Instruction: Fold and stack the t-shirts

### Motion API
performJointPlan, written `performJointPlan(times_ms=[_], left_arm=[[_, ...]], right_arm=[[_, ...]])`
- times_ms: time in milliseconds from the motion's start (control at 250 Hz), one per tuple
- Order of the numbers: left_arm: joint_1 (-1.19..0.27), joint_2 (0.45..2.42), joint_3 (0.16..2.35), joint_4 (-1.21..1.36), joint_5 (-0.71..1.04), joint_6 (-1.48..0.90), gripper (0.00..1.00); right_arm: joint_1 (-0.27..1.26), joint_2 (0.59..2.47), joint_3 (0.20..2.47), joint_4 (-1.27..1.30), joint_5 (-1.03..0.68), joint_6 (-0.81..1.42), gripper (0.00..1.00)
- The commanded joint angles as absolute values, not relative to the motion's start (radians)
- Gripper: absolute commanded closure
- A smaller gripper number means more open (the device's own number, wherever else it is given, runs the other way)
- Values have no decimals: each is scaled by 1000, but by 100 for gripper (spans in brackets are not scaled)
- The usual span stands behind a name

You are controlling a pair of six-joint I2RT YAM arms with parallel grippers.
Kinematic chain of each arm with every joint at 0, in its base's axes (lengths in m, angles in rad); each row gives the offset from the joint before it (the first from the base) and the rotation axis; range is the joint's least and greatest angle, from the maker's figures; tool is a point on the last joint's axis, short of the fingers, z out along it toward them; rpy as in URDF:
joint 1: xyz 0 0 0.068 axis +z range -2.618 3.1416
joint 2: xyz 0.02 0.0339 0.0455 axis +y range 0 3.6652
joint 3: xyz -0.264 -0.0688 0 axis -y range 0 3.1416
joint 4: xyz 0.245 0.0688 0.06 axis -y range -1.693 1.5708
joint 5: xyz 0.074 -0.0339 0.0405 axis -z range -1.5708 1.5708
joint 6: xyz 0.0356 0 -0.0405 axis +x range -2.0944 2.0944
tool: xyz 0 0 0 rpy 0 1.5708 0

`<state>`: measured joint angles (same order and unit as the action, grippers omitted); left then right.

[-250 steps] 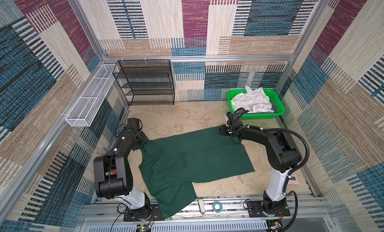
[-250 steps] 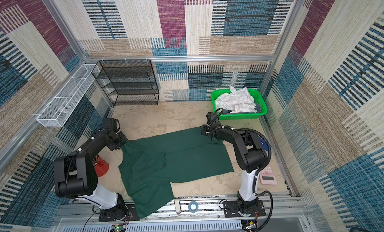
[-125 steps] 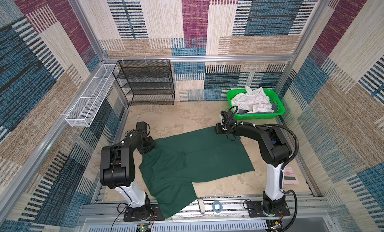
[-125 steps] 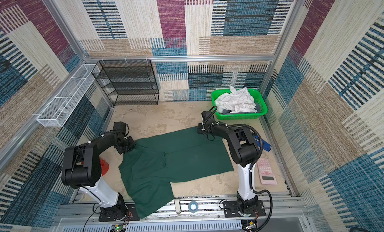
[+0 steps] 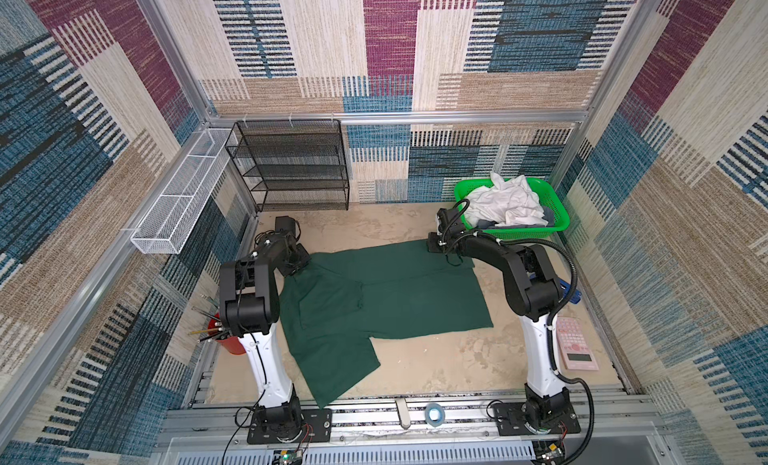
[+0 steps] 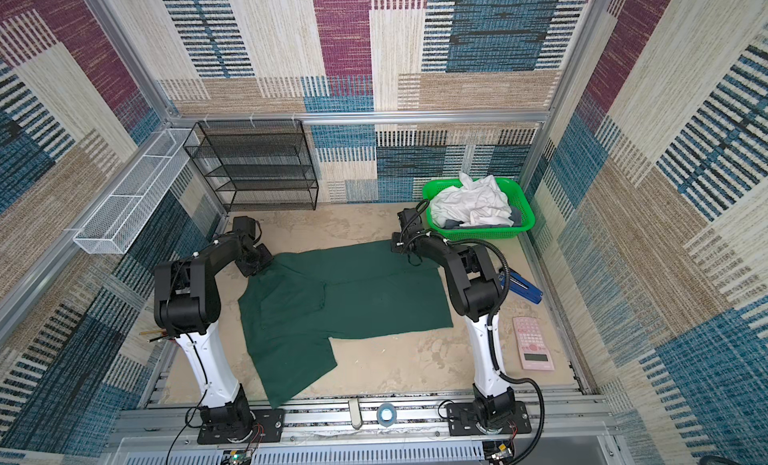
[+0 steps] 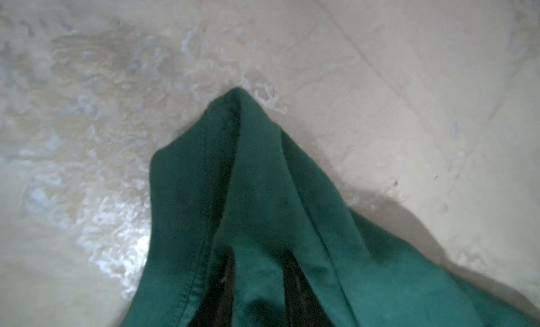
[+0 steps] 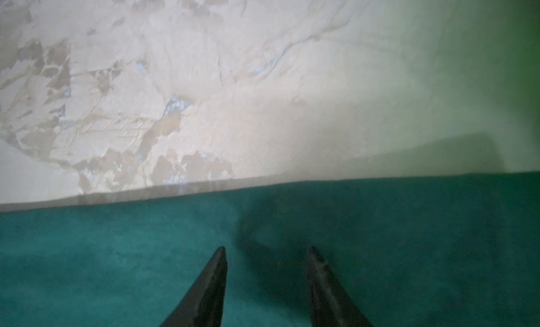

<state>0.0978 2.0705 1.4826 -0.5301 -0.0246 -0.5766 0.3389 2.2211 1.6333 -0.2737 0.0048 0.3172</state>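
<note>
This is a robotics laboratory test cell, not a home. Indicators: an aluminium extrusion frame (image 5: 399, 117) encloses the workspace on the left, far and right sides; its walls are clad in patterned carpet tiles (image 5: 390, 47). The left arm (image 5: 257, 317) and the right arm (image 5: 536, 317) are bolted to a slotted rail (image 5: 365, 417) along the near edge, with exposed cabling and a bare circuit board (image 5: 286, 458) at its near side. Household items lie on the scuffed beige worktop (image 5: 436, 367): a black mesh shelf (image 5: 291, 167) far left, a green plastic basket (image 5: 523, 233) of white t-shirts (image 5: 505, 203) far right, a dark green t-shirt (image 5: 395, 292) spread centrally, a pink calculator (image 5: 575, 342) near right.
</note>
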Motion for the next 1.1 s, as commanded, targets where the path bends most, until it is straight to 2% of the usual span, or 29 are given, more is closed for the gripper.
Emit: performJointPlan(times_ms=[0,136,256,476,620,784,932,1096], left_arm=[[97,2069,1514,-583,21,-588,69],[78,1994,1498,-581,69,-528,68],[20,1844,1421,-634,21,-505,67],[-167,1485,1055,-712,-76,-565,67],[-237,1355,856,-720,-56,-627,67],[-240,1363,784,-676,-70,-640,67],[-229,1440,823,-638,-141,-637,66],[-188,1562,881,-599,-123,-608,66]], right_arm=[[339,2169,1633,-237,35,295,54],[342,2030,1524,-169,15,273,53],[348,1876,1370,-165,3,276,53],[351,1576,1010,-233,-1,336,52],[351,1462,843,-260,-33,351,50],[351,1488,762,-234,-92,361,51],[351,1536,751,-205,-76,370,51],[335,1596,769,-210,-48,370,51]])
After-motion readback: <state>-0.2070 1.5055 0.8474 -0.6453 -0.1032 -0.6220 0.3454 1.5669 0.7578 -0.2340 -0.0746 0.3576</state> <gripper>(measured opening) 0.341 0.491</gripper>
